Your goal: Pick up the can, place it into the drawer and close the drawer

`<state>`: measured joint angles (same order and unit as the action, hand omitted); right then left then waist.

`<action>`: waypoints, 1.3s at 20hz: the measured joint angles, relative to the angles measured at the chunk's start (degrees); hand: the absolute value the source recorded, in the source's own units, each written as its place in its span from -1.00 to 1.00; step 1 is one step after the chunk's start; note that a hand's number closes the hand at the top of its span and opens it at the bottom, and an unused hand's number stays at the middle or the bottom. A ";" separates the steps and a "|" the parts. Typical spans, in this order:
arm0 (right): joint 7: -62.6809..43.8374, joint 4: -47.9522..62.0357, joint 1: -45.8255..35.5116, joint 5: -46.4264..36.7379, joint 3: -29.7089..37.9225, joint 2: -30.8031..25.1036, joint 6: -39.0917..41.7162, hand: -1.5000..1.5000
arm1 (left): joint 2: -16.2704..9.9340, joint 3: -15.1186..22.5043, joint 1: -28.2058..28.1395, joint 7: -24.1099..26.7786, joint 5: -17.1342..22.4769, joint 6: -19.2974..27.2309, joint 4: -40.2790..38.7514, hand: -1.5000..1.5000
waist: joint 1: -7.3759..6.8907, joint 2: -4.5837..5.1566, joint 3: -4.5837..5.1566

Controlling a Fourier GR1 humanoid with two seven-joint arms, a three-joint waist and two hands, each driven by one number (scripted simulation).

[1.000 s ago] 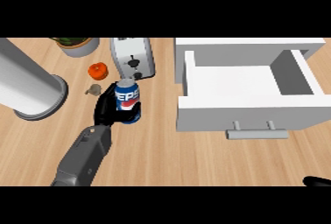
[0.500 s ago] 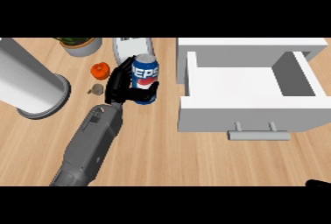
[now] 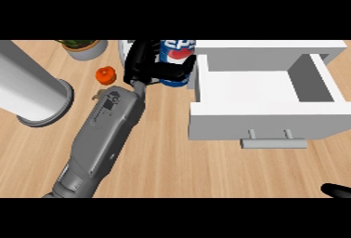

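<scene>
Beside the drawer's (image 3: pixel 264 118) left wall, the left hand (image 3: pixel 142 62) grips the can (image 3: pixel 177 59)

Black fingers (image 3: pixel 168 70) curl round the can's blue side, with the palm on its left, so the can sits upright in the hand's grasp and just outside the open white drawer, whose handle (image 3: pixel 273 142) lies below and to the right of the hand. Left of the hand sits an orange fruit (image 3: pixel 105 74); farther left stands a big grey cylinder (image 3: pixel 31 90), and a potted plant (image 3: pixel 83 48) is up and to the left. Only a black tip of the right hand (image 3: pixel 337 190) shows, far down to the right, and its fingers cannot be told
</scene>
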<state>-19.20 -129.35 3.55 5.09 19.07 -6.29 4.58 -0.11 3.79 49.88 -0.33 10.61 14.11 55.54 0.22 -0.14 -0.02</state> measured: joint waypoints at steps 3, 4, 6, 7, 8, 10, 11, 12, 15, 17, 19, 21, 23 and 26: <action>-0.02 -0.77 0.55 -0.23 -0.27 0.24 0.09 -1.00 | -0.03 0.47 4.61 -5.03 -0.87 1.81 1.31 1.00 | 0.16 0.02 -0.01; 0.08 -1.32 1.08 -0.57 -0.49 0.65 -0.02 -1.00 | -0.01 0.44 6.36 -6.28 -1.19 2.39 1.06 1.00 | 0.27 0.04 0.00; 0.37 -0.53 0.12 -1.68 -1.41 1.05 -0.58 -1.00 | 0.04 0.76 10.03 -8.14 -1.13 3.58 -0.28 1.00 | 0.40 0.12 0.00; 1.65 -0.38 0.98 -1.76 -1.52 1.55 -0.27 -1.00 | -0.09 0.20 12.48 -9.54 -1.14 3.93 -1.33 1.00 | 0.59 0.16 -0.01; 1.24 -1.11 1.24 -1.77 -1.82 1.80 -0.36 -1.00 | -0.06 0.86 13.97 -10.05 -0.86 4.88 -2.21 1.00 | 0.75 0.17 -0.02; 0.97 -0.53 0.73 -0.48 -0.76 1.04 -0.01 -1.00 | 0.01 1.38 16.93 -10.13 -0.12 6.27 -4.82 1.00 | 0.99 0.24 -0.02; 0.80 -0.24 0.33 -0.78 -0.90 0.82 -0.03 -1.00 | 0.03 1.37 18.71 -10.53 0.12 6.80 -6.34 1.00 | 1.06 0.28 -0.02; 0.30 -0.37 -0.22 -0.99 -1.03 0.79 -0.41 -1.00 | 0.05 1.83 19.93 -10.63 0.64 7.35 -7.55 1.00 | 1.12 0.30 -0.02; 0.41 -0.52 -0.26 -1.27 -1.39 0.78 -0.27 -1.00 | 0.08 2.31 24.68 -11.50 1.83 8.36 -11.53 1.00 | 1.44 0.39 -0.02; -0.02 -0.67 -0.59 0.02 -0.16 -0.17 0.12 -1.00 | 0.09 2.89 27.04 -11.50 2.61 8.79 -14.41 1.00 | 1.73 0.43 -0.03; -0.38 -0.70 -1.03 0.02 -0.28 -0.29 0.01 -1.00 | 0.09 4.03 29.55 -11.08 4.23 9.64 -17.42 1.00 | 2.21 0.55 -0.04; 0.56 0.51 -1.42 0.42 0.12 -0.37 0.19 -1.00 | 0.10 4.39 32.00 -10.38 5.37 9.88 -20.66 1.00 | 2.62 0.70 -0.07; -0.68 0.59 -2.91 0.50 -0.05 -0.89 -0.22 -1.00 | 0.11 5.59 33.92 -9.95 6.81 10.47 -23.01 1.00 | 2.88 0.78 -0.07; -1.06 0.21 -3.18 0.66 -0.78 -0.83 -0.03 -1.00 | 0.10 7.54 36.61 -9.68 8.75 12.04 -26.39 1.00 | 3.60 0.91 -0.10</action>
<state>-20.25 -129.14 0.37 5.75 18.29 -7.12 4.55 -0.01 11.33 86.49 -10.02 19.36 26.15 29.16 3.82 0.77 -0.12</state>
